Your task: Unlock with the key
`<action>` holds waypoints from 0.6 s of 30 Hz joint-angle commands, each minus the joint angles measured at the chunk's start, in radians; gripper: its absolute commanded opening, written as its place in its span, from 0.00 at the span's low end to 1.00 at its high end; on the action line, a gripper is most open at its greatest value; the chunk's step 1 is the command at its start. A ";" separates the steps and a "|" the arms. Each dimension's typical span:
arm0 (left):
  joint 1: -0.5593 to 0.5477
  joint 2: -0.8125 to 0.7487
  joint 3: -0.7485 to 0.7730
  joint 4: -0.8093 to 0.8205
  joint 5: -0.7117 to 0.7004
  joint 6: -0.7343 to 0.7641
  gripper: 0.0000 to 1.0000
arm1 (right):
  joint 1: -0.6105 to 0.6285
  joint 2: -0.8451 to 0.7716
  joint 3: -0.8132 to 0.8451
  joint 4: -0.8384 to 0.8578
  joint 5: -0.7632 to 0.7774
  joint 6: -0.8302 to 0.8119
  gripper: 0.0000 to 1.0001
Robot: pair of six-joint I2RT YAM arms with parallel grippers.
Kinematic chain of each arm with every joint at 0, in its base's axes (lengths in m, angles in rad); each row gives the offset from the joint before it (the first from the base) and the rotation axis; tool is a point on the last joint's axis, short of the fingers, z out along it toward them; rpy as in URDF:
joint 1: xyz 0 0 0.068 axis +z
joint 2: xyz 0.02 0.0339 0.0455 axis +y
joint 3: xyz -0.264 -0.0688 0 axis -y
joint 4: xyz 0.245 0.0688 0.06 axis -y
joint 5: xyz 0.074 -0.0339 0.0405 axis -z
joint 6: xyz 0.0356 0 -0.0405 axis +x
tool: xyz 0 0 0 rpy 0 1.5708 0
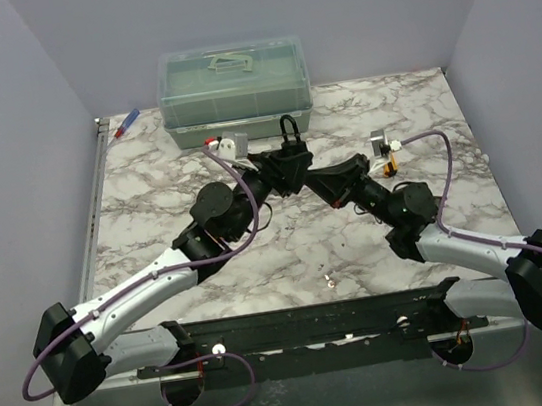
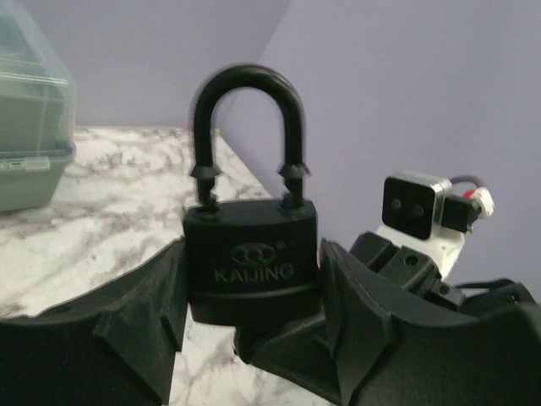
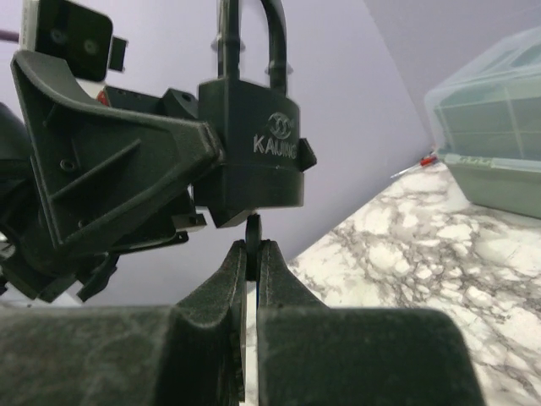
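A black padlock [image 2: 250,262] marked KAIJING stands upright above the marble table, both legs of its shackle [image 1: 288,130] seated in the body. My left gripper [image 2: 250,292] is shut on the padlock's body, one finger [image 2: 148,313] pressing on each side. Held edge-on in my shut right gripper [image 3: 252,252] is the key [image 3: 252,241], only its black head showing. The head sits right under the padlock [image 3: 254,152], touching its underside, and the blade is hidden. From above, both grippers meet mid-table, left gripper [image 1: 279,169] and right gripper [image 1: 320,180].
A translucent green lidded box [image 1: 233,92] stands at the back of the table, with a red and blue pen [image 1: 126,125] to its left. A small pale object [image 1: 330,278] lies near the front. A black rail [image 1: 318,323] runs along the near edge.
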 commanded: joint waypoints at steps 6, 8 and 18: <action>-0.121 -0.052 -0.070 0.031 0.438 -0.012 0.00 | -0.007 0.011 0.091 0.030 -0.002 0.024 0.00; -0.121 -0.063 -0.075 0.032 0.442 -0.007 0.00 | -0.008 0.010 0.098 0.033 -0.017 0.032 0.00; -0.121 -0.077 -0.077 0.033 0.466 -0.002 0.00 | -0.016 0.039 0.130 0.093 -0.145 0.079 0.00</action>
